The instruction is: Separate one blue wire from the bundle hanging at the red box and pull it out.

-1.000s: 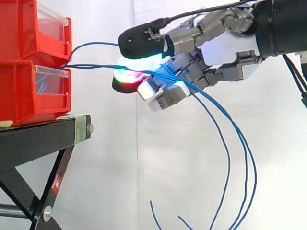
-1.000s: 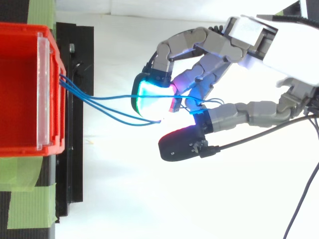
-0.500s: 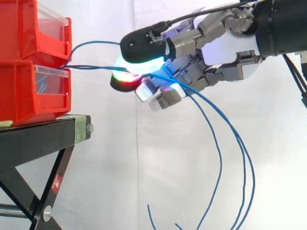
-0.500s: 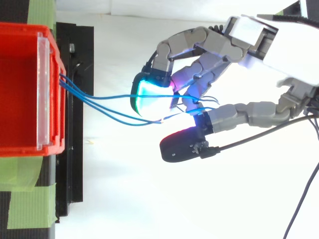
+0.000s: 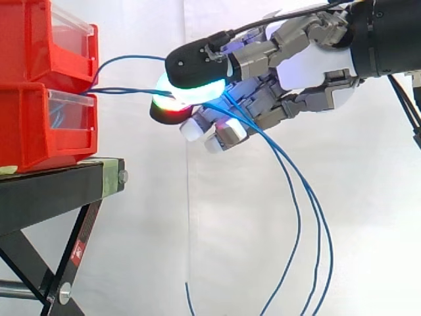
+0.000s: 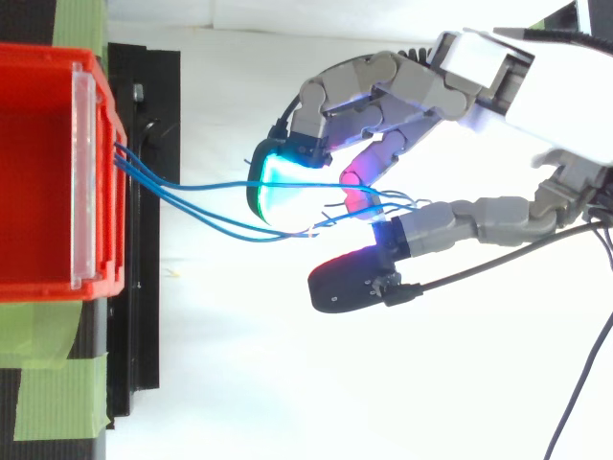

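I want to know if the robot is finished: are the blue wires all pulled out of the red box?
No, the blue wires run from the red box across to the hand.

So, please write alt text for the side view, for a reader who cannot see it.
A robot hand from the right pinches thin blue wires between its curled fingers and thumb. The wires come from stacked red bins on a black stand at the left and hang in long loops below the hand.
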### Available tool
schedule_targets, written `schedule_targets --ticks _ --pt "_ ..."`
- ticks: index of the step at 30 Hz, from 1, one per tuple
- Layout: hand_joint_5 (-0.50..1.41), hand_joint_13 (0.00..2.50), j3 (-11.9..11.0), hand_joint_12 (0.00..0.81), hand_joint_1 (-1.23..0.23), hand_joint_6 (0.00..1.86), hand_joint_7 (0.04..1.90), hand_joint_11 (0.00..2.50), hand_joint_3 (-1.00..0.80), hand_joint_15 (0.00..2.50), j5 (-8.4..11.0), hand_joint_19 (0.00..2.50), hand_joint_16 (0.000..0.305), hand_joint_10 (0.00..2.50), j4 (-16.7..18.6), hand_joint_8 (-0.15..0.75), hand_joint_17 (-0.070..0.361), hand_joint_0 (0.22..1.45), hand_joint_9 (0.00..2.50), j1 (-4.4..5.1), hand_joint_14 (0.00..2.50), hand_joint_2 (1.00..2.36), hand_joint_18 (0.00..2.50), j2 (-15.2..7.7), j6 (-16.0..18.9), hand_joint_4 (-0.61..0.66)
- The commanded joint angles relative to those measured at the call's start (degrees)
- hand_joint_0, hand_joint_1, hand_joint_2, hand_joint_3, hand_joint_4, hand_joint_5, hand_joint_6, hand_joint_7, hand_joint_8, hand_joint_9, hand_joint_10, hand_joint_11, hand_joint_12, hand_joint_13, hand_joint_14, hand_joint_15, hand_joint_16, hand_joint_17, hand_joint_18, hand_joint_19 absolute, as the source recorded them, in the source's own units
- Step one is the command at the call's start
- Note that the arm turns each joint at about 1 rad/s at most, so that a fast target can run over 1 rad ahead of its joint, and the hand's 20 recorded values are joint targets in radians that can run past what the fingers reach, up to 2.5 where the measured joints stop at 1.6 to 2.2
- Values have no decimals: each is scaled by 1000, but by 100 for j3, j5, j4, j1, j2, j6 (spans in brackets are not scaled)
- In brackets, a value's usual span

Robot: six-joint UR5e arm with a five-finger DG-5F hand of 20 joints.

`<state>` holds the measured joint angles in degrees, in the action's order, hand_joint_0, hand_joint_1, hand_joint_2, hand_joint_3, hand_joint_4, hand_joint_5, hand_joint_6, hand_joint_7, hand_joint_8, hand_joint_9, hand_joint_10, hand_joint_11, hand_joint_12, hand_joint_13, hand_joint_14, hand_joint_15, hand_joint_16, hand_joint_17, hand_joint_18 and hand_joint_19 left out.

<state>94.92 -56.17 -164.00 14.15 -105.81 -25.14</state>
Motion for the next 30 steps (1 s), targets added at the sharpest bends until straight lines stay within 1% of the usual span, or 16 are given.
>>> schedule_targets --ticks 1,3,10,16,17,21,30 --pt "-238 1155 0 344 -717 747 1031 817 -444 1219 1 250 42 18 0 327 95 633 817 0 23 1005 340 -1 0 217" --pt "-231 1168 0 350 -634 737 1038 809 -459 1216 1 266 43 19 0 343 97 601 860 0 23 1004 334 -1 0 224" --pt "-214 1194 0 365 -516 705 1070 795 -492 1207 -8 292 47 18 0 367 106 551 946 0 23 1001 344 -1 0 230" --pt "-196 1224 0 372 -466 687 1105 801 -500 1194 -8 310 49 19 0 378 110 552 1019 0 22 1000 375 7 0 227" --pt "-193 1233 0 361 -444 687 1102 798 -499 1196 -8 311 48 17 0 377 109 569 1041 0 23 1000 388 -1 0 222" --pt "-184 1254 0 355 -422 688 1104 804 -475 1203 -8 312 47 17 0 368 106 604 1083 0 24 1002 416 -1 0 212" --pt "-174 1287 0 350 -450 692 1082 817 -430 1192 1 319 45 17 0 380 101 649 1145 0 24 1008 461 -1 0 209"
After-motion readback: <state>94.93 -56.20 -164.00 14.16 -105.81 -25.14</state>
